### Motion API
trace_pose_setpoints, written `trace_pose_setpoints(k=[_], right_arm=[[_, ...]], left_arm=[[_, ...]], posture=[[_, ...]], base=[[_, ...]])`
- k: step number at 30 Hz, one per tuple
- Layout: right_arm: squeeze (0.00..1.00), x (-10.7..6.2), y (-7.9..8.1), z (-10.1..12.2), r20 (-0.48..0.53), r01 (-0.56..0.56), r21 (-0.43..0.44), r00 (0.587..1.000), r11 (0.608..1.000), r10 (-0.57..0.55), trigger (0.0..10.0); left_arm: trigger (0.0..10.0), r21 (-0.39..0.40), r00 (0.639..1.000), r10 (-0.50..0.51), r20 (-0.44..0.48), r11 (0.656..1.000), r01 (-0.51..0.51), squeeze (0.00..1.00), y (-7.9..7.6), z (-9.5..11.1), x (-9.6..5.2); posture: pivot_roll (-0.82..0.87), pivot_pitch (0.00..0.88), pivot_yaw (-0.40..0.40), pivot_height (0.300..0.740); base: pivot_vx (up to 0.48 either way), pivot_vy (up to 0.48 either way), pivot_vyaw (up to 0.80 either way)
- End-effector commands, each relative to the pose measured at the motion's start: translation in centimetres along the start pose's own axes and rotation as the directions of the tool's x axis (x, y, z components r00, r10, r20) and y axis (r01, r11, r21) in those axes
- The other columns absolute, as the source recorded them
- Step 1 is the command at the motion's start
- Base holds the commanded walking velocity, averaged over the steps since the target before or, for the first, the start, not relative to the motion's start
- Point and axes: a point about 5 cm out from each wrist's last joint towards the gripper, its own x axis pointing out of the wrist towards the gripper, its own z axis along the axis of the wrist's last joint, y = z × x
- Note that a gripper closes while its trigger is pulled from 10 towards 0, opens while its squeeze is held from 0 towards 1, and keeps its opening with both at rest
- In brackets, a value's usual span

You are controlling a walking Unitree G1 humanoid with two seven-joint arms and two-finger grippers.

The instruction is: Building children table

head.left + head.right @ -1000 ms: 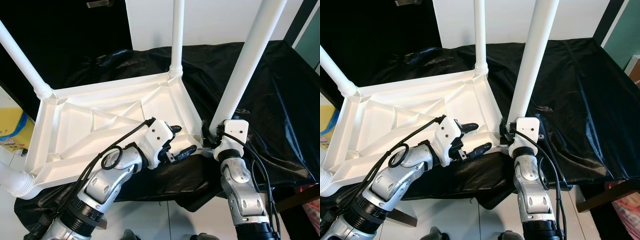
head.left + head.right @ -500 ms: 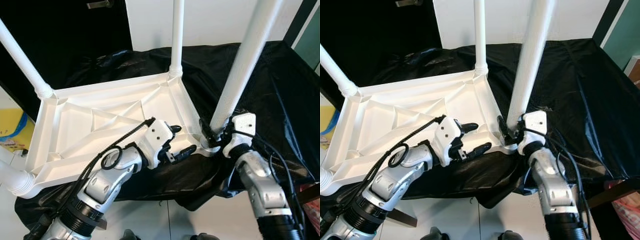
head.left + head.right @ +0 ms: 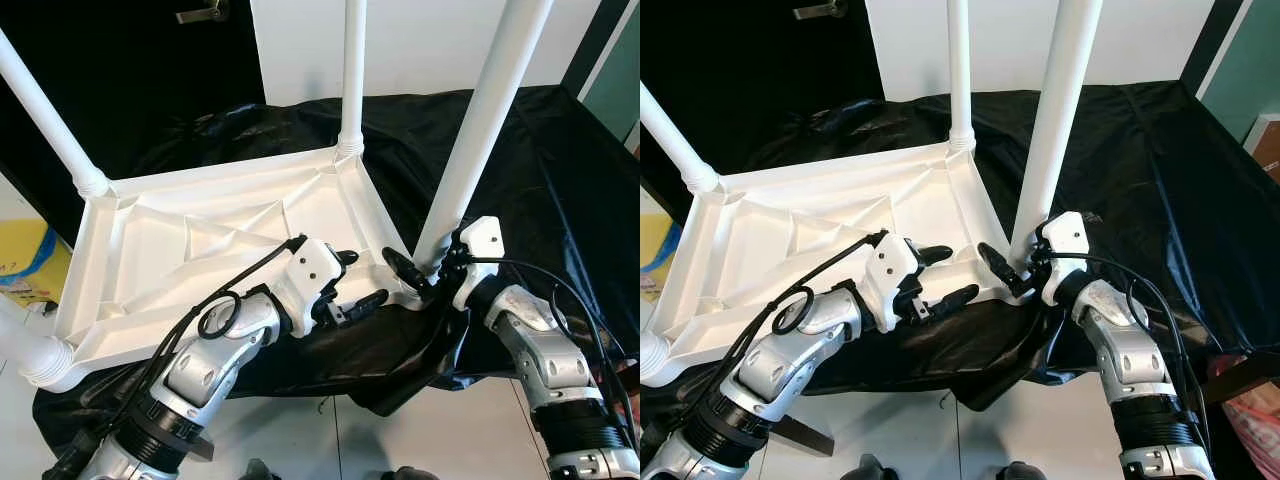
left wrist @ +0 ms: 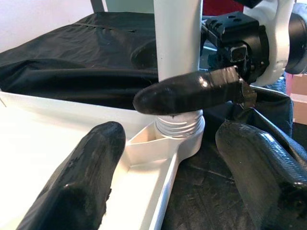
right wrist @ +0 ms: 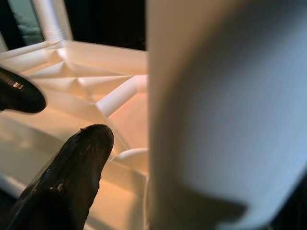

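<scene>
4 white legs stand in the corners of your upturned children's table top (image 3: 200,240), which lies ribbed side up on a counter (image 3: 560,170) draped in black sheeting (image 3: 400,340). The nearest leg (image 3: 470,150) rises from its threaded socket (image 4: 180,127) at the corner closest to you. Your right gripper (image 3: 425,272) sits at that leg's base, 1 finger (image 3: 400,268) showing beside it; you cannot tell whether it clamps the leg. Your left gripper (image 3: 352,282) hovers with fingers spread over the table top's near rim, holding nothing. Judging by this, assembly looks nearly finished: tightening this leg and turning the table upright seem left.
</scene>
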Motion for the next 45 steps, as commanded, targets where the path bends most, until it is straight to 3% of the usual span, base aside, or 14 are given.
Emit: trace_pose_setpoints(k=[1, 10, 11, 12, 14, 24, 25, 27, 28, 35, 37, 45], right_arm=[[0.0, 0.2, -0.1, -0.3, -0.016, -0.051, -0.007, 0.999, 0.999, 0.051, 10.0], [0.0, 0.4, -0.7, -0.8, -0.054, -0.095, -0.033, 0.994, 0.995, 0.093, 10.0], [0.0, 0.4, -0.8, -0.8, -0.054, -0.096, -0.035, 0.994, 0.995, 0.094, 4.7], [0.0, 0.4, -0.9, -0.8, -0.054, -0.094, -0.035, 0.994, 0.995, 0.092, 0.5], [0.0, 0.4, -0.9, -0.9, -0.054, -0.097, -0.035, 0.994, 0.995, 0.095, 0.0], [0.0, 0.0, -0.9, -1.4, -0.055, -0.082, -0.024, 0.995, 0.996, 0.081, 0.0], [0.0, -0.2, -0.9, -1.6, -0.054, -0.061, -0.011, 0.997, 0.998, 0.06, 1.5], [0.0, -0.2, -0.9, -1.6, -0.054, -0.061, -0.011, 0.997, 0.998, 0.06, 1.5], [0.0, -0.3, -0.9, -1.7, -0.052, -0.039, -0.002, 0.998, 0.999, 0.039, 10.0], [0.0, -0.6, -0.7, -1.8, -0.04, 0.128, 0.026, 0.991, 0.991, -0.127, 10.0], [0.0, -0.7, -0.5, -1.9, -0.045, 0.212, 0.026, 0.976, 0.977, -0.211, 10.0], [0.0, -0.7, 0.6, -1.3, 0.001, 0.366, 0.079, 0.93, 0.927, -0.368, 10.0]], left_arm=[[10.0, -0.006, 0.995, -0.098, -0.002, 0.995, 0.098, 0.0, -0.7, 0.1, -0.2], [10.0, -0.017, 0.994, -0.107, -0.007, 0.994, 0.107, 0.0, -1.0, 0.1, -0.3], [10.0, -0.017, 0.994, -0.107, -0.007, 0.994, 0.107, 0.0, -1.0, 0.1, -0.3], [10.0, -0.018, 0.994, -0.107, -0.008, 0.994, 0.107, 0.0, -1.0, 0.1, -0.3], [10.0, -0.019, 0.994, -0.107, -0.008, 0.994, 0.107, 0.0, -1.0, 0.1, -0.3], [10.0, -0.02, 0.994, -0.108, -0.012, 0.994, 0.108, 0.0, -1.0, 0.1, -0.3], [10.0, -0.02, 0.994, -0.109, -0.014, 0.994, 0.109, 0.0, -1.0, 0.1, -0.3], [10.0, -0.02, 0.994, -0.109, -0.014, 0.994, 0.109, 0.0, -1.0, 0.1, -0.3], [10.0, -0.021, 0.994, -0.11, -0.015, 0.994, 0.11, 0.0, -1.0, 0.1, -0.3], [10.0, -0.023, 0.993, -0.115, -0.017, 0.993, 0.115, 0.0, -1.1, 0.1, -0.4], [10.0, -0.025, 0.993, -0.119, -0.016, 0.993, 0.118, 0.0, -1.2, 0.1, -0.4], [10.0, -0.025, 0.992, -0.127, -0.015, 0.992, 0.127, 0.0, -1.3, 0.1, -0.3]], posture=[[-0.04, 0.089, 0.037, 0.74], [-0.03, 0.093, 0.033, 0.74], [-0.03, 0.095, 0.033, 0.74], [-0.03, 0.095, 0.033, 0.74], [-0.03, 0.096, 0.033, 0.74], [-0.03, 0.097, 0.038, 0.74], [-0.03, 0.098, 0.039, 0.74], [-0.03, 0.098, 0.039, 0.74], [-0.03, 0.098, 0.039, 0.74], [-0.04, 0.1, 0.044, 0.74], [-0.04, 0.101, 0.045, 0.74], [-0.05, 0.095, 0.046, 0.74]], base=[[0.0, 0.0, 0.0], [0.0, 0.0, 0.0], [0.0, 0.0, 0.0], [0.0, 0.0, 0.0], [0.0, 0.0, 0.0], [0.0, 0.0, 0.0], [0.0, 0.0, 0.0], [0.0, 0.0, 0.0], [0.0, 0.0, 0.0], [0.0, 0.0, 0.0], [0.0, 0.0, 0.0], [0.0, 0.0, 0.0]])
